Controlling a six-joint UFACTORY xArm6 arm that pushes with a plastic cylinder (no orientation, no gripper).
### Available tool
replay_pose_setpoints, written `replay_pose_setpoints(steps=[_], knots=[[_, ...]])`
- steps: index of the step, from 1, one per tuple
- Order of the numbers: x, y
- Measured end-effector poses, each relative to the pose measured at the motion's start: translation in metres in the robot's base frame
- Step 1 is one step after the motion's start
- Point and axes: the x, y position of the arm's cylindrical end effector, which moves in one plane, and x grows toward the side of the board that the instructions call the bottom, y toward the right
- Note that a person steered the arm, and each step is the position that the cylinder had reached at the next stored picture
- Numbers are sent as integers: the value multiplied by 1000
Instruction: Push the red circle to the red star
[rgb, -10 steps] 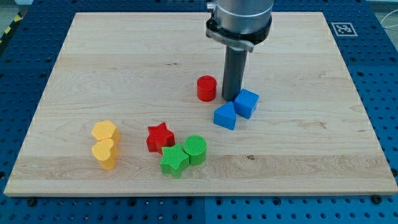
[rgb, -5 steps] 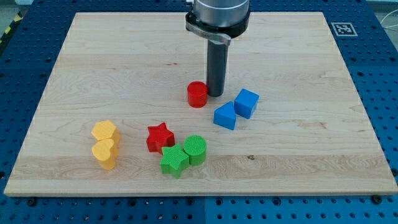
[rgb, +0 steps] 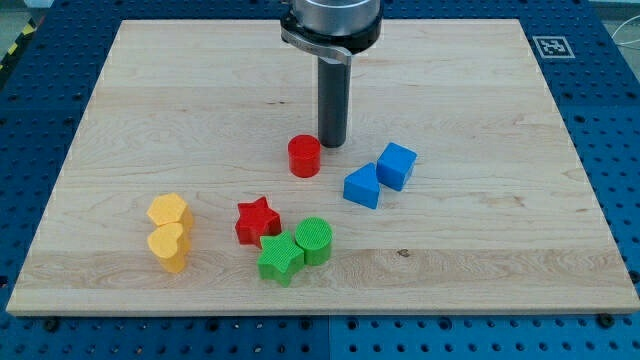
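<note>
The red circle (rgb: 304, 157) stands near the board's middle. My tip (rgb: 332, 145) is right beside it, on its upper right, touching or nearly touching it. The red star (rgb: 257, 220) lies below and to the left of the circle, with a clear gap between them. The rod rises straight to the arm at the view's top.
A green star (rgb: 279, 257) and a green circle (rgb: 314, 239) sit against the red star's lower right. Two blue blocks (rgb: 363, 186) (rgb: 396, 165) lie right of the red circle. Two yellow blocks (rgb: 168, 211) (rgb: 168, 246) sit at the left. The wooden board (rgb: 150, 100) holds everything.
My tip has moved left and slightly up, pushing the red circle left and a little down toward the red star. The other blocks have not moved.
</note>
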Motion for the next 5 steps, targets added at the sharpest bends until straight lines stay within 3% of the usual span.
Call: replay_pose_setpoints(steps=[2,5], knots=[[5,-19],[65,-29]])
